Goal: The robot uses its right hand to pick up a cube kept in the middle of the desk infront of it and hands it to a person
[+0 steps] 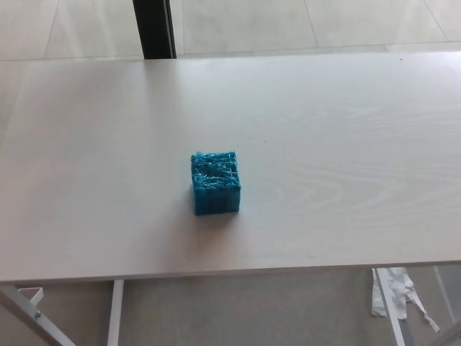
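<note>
One blue cube [215,182] sits mid-desk [346,144], slightly left & near edge, untouched; neither hand in view so fingers' state can't be told; risk: off-centre approach could nudge it w/o gripping.

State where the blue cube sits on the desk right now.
In the head view, the blue cube rests alone near the middle of the pale desk, slightly left of centre and nearer the front edge.

No robot arm in frame, neither left hand nor right hand visible
</note>
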